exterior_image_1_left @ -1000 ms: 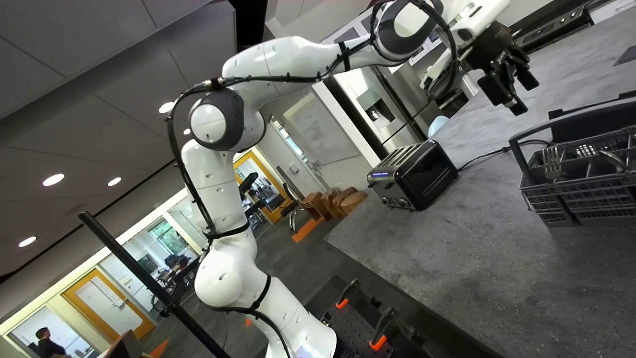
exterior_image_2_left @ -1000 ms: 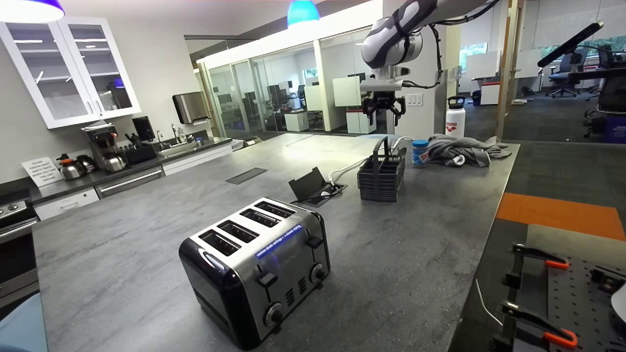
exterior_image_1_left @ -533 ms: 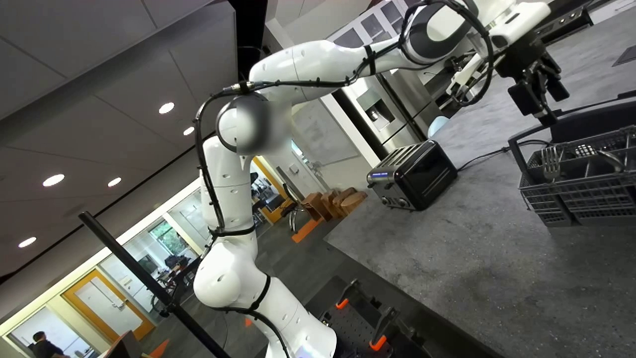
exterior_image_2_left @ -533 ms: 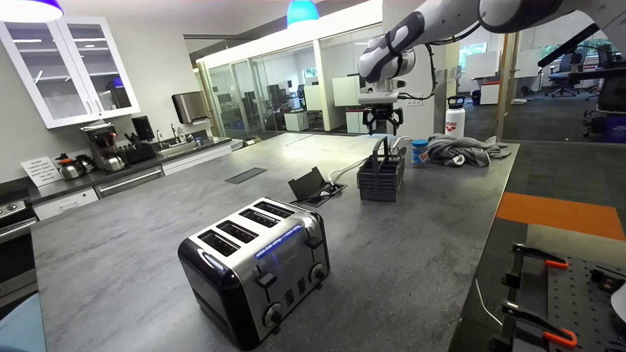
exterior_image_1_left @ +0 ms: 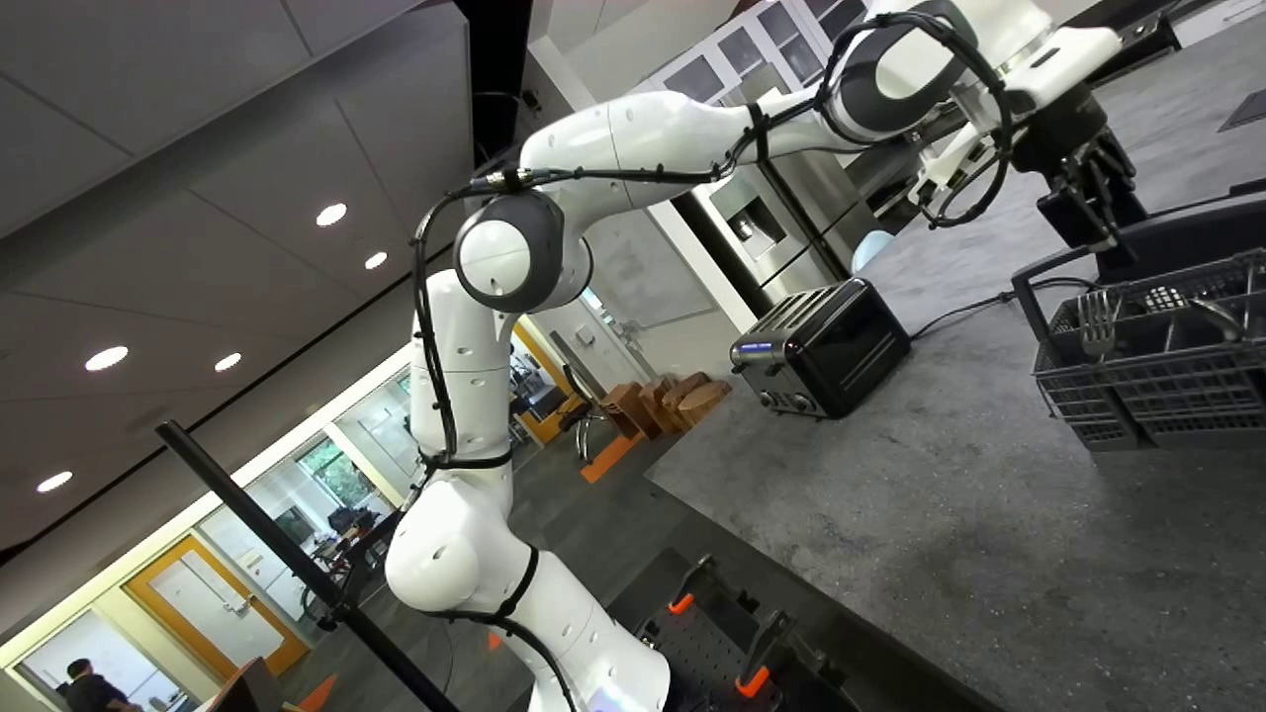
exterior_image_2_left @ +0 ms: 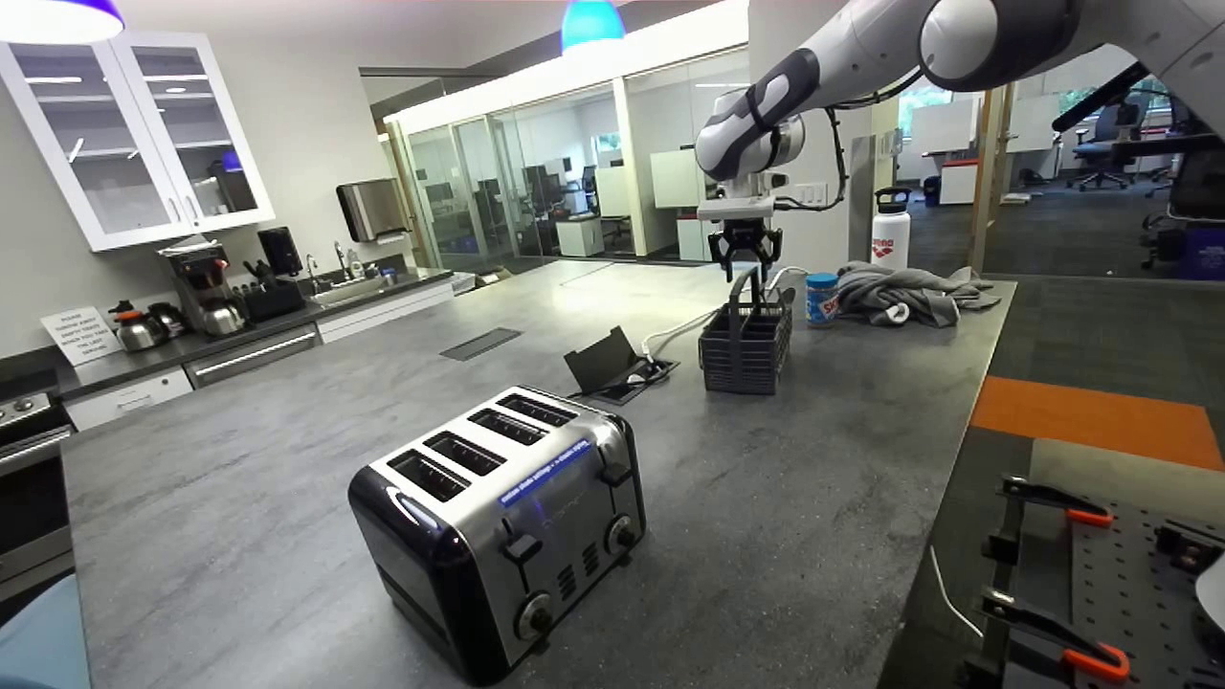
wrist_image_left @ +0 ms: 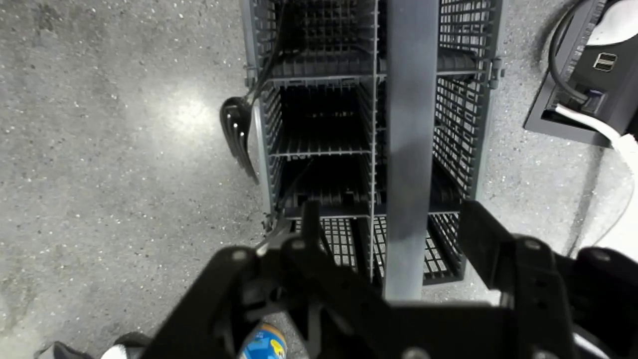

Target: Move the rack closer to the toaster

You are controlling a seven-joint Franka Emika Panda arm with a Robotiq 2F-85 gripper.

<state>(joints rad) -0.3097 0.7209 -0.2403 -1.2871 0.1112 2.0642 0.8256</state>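
The rack is a dark grey wire basket with a tall arched handle. It stands upright on the counter in both exterior views (exterior_image_1_left: 1177,400) (exterior_image_2_left: 739,359), and its compartments fill the wrist view's middle (wrist_image_left: 324,152). The toaster, black with a silvery top, stands apart from it in both exterior views (exterior_image_1_left: 841,346) (exterior_image_2_left: 565,517). My gripper (exterior_image_2_left: 746,275) points down at the rack's handle. It also shows in an exterior view (exterior_image_1_left: 1101,222). In the wrist view it (wrist_image_left: 389,214) is open, with the handle band (wrist_image_left: 411,124) running between its fingers, apart from both. Its exact height over the handle is unclear.
Forks (exterior_image_1_left: 1098,326) stand in the rack; one (wrist_image_left: 238,129) leans out over its side. A blue jar (exterior_image_2_left: 823,299) and a grey cloth (exterior_image_2_left: 914,292) lie near the rack. An open outlet box (exterior_image_2_left: 627,378) with cables sits between rack and toaster. The counter has a free edge.
My gripper has come down and, in an exterior view, to the right, to the rack's handle. Its fingers look a little closer together. The rack and toaster have not moved.
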